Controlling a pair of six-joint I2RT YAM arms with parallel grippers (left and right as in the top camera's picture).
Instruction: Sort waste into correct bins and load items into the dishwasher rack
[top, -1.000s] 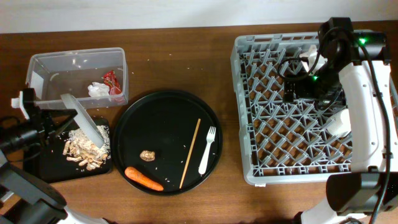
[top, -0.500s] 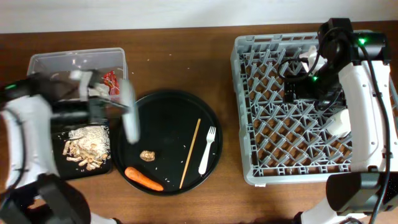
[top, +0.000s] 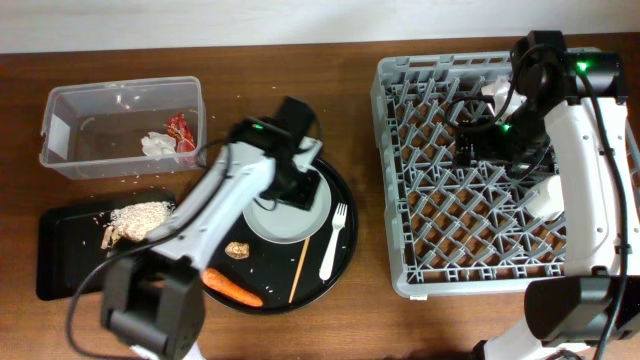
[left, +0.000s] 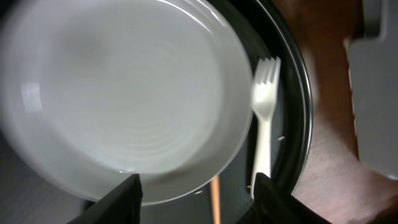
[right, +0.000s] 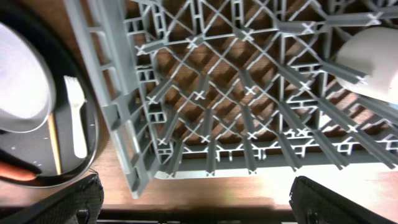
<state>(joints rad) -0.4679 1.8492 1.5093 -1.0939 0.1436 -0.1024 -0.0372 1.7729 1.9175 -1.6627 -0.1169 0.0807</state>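
Plate (left: 124, 93) filling left wrist view, fork (left: 264, 118) beside it, clear tub (top: 120, 84) only overhead

You have the tub (top: 60, 130) at back left, with the wrapper (top: 180, 128) and tissue (top: 157, 145) in it. The tray (top: 65, 265) lies before it and carries scraps (top: 135, 220). The round tray (top: 265, 265) sits at centre. On it are the plate (top: 275, 225), the fork (top: 335, 240) to the plate's right, the chopstick (top: 298, 270) just left of the fork, and the carrot (top: 232, 288) at the front. The rack (top: 440, 200) is on the right.

The left arm (top: 215, 205) reaches from the near-left corner to the middle of the table (top: 290, 100), its left gripper (left: 198, 193) facing down, jaws about half open. The right arm (top: 585, 170) rises along the right edge and bends inward near the far-right corner, with the right gripper (right: 196, 202) facing down, jaws wide apart.
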